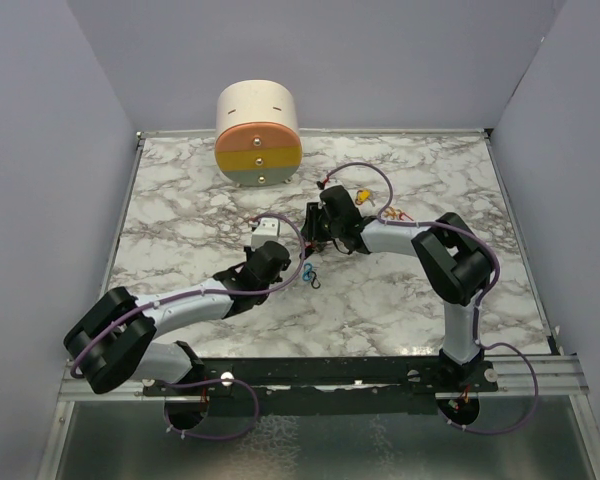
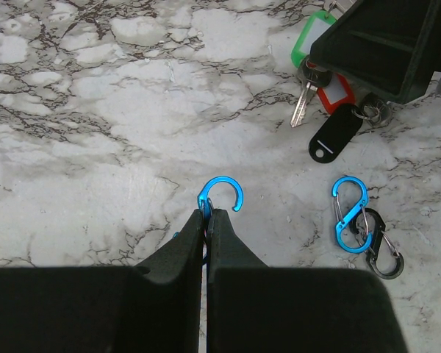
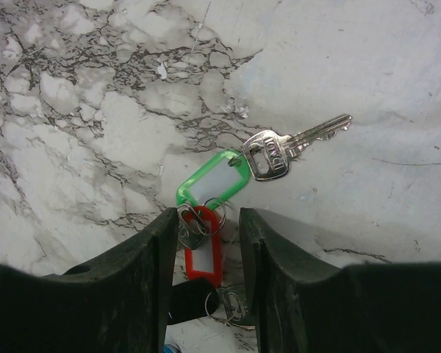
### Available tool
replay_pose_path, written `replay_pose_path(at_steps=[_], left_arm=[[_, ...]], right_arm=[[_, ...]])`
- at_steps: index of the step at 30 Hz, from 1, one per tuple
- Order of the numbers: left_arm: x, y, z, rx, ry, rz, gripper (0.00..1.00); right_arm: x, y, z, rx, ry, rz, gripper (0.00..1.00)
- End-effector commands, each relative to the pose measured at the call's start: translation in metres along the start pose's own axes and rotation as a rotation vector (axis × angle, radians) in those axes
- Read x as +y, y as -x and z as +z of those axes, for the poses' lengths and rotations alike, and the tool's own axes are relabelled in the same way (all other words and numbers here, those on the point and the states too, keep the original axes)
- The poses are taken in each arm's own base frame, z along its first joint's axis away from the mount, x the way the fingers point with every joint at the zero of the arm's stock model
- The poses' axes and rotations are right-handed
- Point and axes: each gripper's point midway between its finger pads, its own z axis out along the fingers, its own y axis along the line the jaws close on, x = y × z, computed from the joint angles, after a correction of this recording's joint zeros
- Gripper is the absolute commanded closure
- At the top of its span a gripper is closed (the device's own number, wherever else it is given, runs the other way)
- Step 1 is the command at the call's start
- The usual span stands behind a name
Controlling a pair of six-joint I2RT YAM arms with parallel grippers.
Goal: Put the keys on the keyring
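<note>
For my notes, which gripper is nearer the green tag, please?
Right: the right gripper straddles the red tag beside the green tag; the left gripper holds a blue clip, apart.

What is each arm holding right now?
Left gripper: closed, holding the blue clip.
Right gripper: open, jaws astride the red key tag, not gripping.

No text can be read. Marks are stamped on the silver key (image 3: 268,158), right of centre, but cannot be made out.
</note>
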Motion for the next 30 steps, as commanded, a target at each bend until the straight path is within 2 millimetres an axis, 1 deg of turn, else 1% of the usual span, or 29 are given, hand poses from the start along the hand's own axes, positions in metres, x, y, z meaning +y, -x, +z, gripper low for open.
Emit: replay_pose_path(at_steps=[1, 6, 8, 14, 16, 18, 20, 23, 27, 29, 30], left_arm=[[0.000, 0.005, -0.003, -0.018, -0.019, -0.021, 1.00], [0.001, 0.005, -0.004, -0.020, -0.017, -0.025, 1.00], [0.002, 0.004, -0.003, -0.019, -0.016, -0.026, 1.00], [0.002, 0.005, -0.004, -0.021, -0.014, -0.027, 1.00], [0.002, 0.004, -0.003, -0.019, -0.015, -0.026, 1.00], [0.002, 0.004, -0.004, -0.019, -0.016, -0.026, 1.00], [0.002, 0.004, -0.003, -0.018, -0.015, -0.026, 1.00], [0.002, 0.003, -0.003, -0.014, -0.016, -0.025, 1.00], [0.001, 0.005, -0.002, -0.016, -0.018, -0.027, 1.00], [0.000, 0.006, -0.003, -0.017, -0.020, -0.027, 1.00], [-0.001, 0.006, -0.002, -0.016, -0.022, -0.029, 1.00]], right_arm=[[0.000, -0.020, 0.004, 0.057, 0.011, 0.021, 0.61], [0.000, -0.021, 0.006, 0.059, 0.012, 0.032, 0.65], [0.000, -0.022, 0.007, 0.061, 0.013, 0.036, 0.68], [-0.003, -0.020, 0.007, 0.051, -0.001, 0.049, 0.79], [-0.005, -0.020, 0.008, 0.048, -0.009, 0.053, 0.82], [-0.007, -0.019, 0.008, 0.044, -0.019, 0.055, 0.88], [-0.009, -0.019, 0.008, 0.039, -0.028, 0.056, 0.92], [-0.009, -0.013, 0.005, 0.015, -0.032, 0.049, 0.99], [-0.011, -0.001, -0.004, -0.049, -0.036, 0.012, 0.99], [-0.010, 0.007, -0.012, -0.097, -0.025, -0.023, 0.99], [-0.008, 0.015, -0.018, -0.127, -0.014, -0.043, 0.99]])
